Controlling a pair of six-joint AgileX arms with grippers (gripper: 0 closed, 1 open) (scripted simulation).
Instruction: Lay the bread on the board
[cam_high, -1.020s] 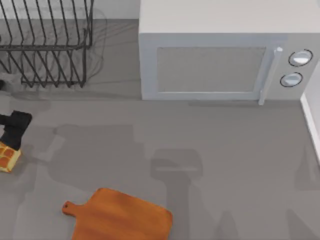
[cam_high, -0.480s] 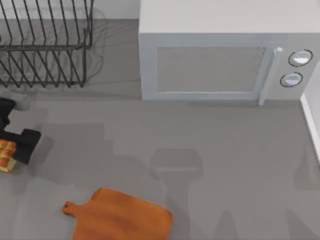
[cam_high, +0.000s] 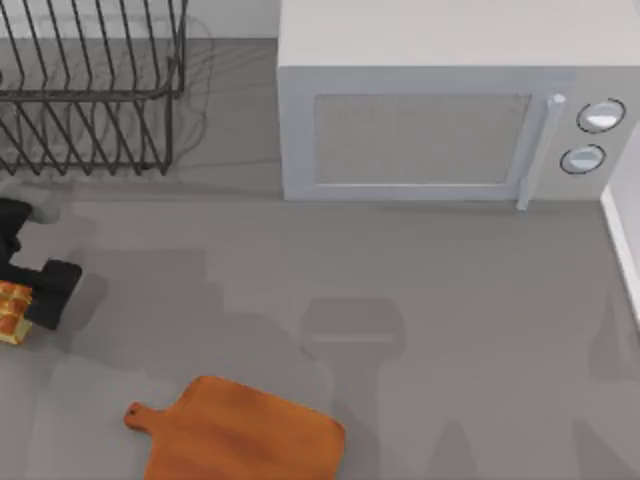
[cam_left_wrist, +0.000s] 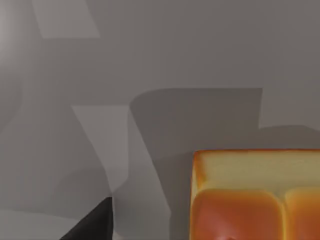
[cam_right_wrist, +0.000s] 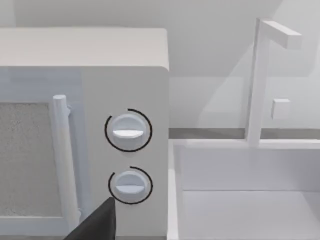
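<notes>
The bread (cam_high: 12, 312), a small golden-orange loaf with darker lines on its crust, lies on the table at the far left edge. My left gripper (cam_high: 22, 298) is down at the loaf and open. One black finger (cam_high: 55, 283) stands just to the loaf's right. In the left wrist view the bread (cam_left_wrist: 255, 195) is close up, with a gap between it and one dark fingertip (cam_left_wrist: 97, 222). The board (cam_high: 240, 432), orange-brown wood with a short knobbed handle, lies at the front, right of the loaf. In the right wrist view one fingertip (cam_right_wrist: 97, 222) of my right gripper shows.
A white microwave (cam_high: 440, 110) stands at the back, its dials (cam_right_wrist: 128, 131) facing the parked right arm. A black wire dish rack (cam_high: 90, 90) stands at the back left. A white rail (cam_high: 622, 240) borders the table's right side.
The left gripper swung from the loaf's upper right toward it and settled beside it. Over the last half second almost nothing moved. The board stayed put.
</notes>
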